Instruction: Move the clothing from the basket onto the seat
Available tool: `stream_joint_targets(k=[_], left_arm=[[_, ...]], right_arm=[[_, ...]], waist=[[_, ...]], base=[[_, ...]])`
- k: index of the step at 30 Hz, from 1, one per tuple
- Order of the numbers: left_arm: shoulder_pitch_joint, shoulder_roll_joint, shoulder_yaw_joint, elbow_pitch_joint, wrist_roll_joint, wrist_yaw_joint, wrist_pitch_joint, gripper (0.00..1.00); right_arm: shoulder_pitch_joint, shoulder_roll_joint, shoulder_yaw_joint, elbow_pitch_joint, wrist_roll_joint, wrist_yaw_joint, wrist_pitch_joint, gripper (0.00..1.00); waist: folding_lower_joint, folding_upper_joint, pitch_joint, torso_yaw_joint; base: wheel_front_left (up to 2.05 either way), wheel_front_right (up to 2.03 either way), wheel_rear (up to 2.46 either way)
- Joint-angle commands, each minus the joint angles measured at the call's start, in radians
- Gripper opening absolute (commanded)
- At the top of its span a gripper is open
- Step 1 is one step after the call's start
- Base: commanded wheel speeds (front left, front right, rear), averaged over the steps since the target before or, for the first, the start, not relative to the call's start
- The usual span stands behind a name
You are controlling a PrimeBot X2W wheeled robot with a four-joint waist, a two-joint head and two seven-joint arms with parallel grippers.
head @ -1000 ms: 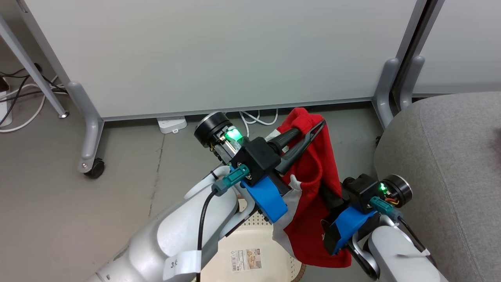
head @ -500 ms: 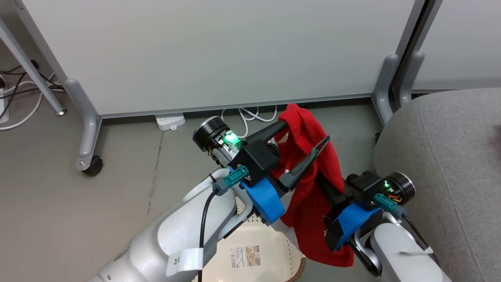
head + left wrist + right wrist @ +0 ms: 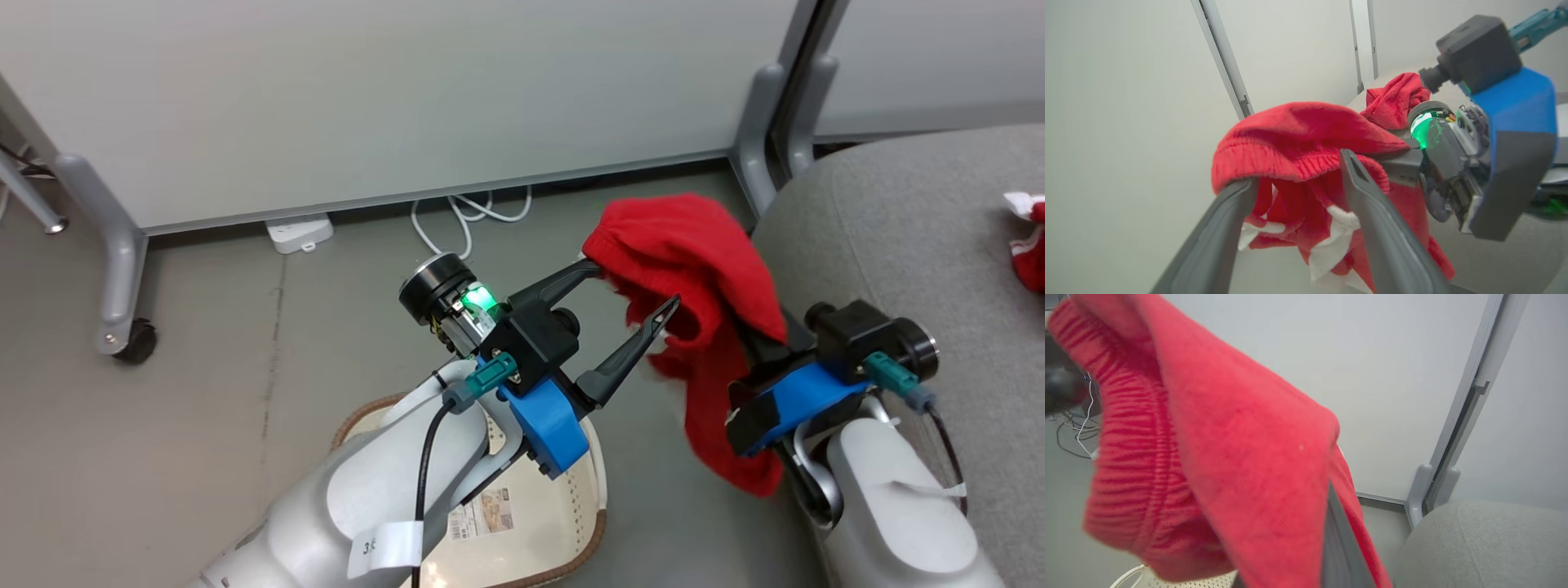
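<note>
A red piece of clothing (image 3: 694, 261) hangs in the air beside the grey seat (image 3: 898, 212), over the floor. My right gripper (image 3: 763, 347) is shut on it, its fingers buried under the fabric; one dark finger (image 3: 1337, 539) shows in the right wrist view. My left gripper (image 3: 630, 286) stands open, and the garment's ribbed waistband (image 3: 1274, 163) still drapes over one fingertip. White trim (image 3: 1331, 249) dangles between the left fingers. The cream basket (image 3: 592, 482) sits on the floor below my left arm, a paper label (image 3: 478, 518) inside. Another red garment (image 3: 1030, 245) lies on the seat.
A white partition panel (image 3: 367, 98) on grey wheeled legs (image 3: 122, 269) stands behind. A power strip (image 3: 298, 233) and white cables (image 3: 465, 216) lie on the floor at its foot. A second panel leg (image 3: 755, 139) stands close to the seat's corner.
My left gripper opened and let go of the garment. The right gripper has carried the garment up and toward the seat. The camera has turned right, shifting the whole view.
</note>
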Motion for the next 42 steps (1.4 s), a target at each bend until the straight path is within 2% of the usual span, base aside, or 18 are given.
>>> stream_joint_targets(k=[1,12,24,31,42], left_arm=[[0.006,0.006,-0.002,0.001,0.001,0.0,-0.003,1.0],[0.016,0.036,-0.01,-0.02,0.026,-0.001,-0.003,1.0],[0.029,0.058,-0.023,-0.061,0.078,0.0,-0.003,1.0],[0.039,0.054,-0.025,-0.07,0.097,0.0,-0.003,1.0],[0.03,0.057,-0.017,-0.079,0.105,0.0,-0.003,1.0]], right_arm=[[-0.02,0.004,-0.012,-0.007,-0.006,0.0,-0.001,0.0],[-0.03,0.001,-0.179,-0.082,-0.028,0.0,-0.001,0.0],[0.068,-0.002,-0.352,-0.186,-0.047,0.0,-0.001,0.0],[0.131,0.011,-0.411,-0.219,-0.048,0.0,-0.001,0.0],[0.108,0.023,-0.409,-0.238,-0.054,0.0,-0.001,0.0]], waist=[[0.0,0.0,0.022,-0.027],[0.0,0.0,0.101,-0.163],[0.0,0.0,0.153,-0.306],[0.0,0.0,0.17,-0.341],[0.0,0.0,0.186,-0.351]], base=[[0.0,0.0,0.0],[0.0,0.0,0.0],[0.0,0.0,0.0],[0.0,0.0,0.0],[0.0,0.0,0.0]])
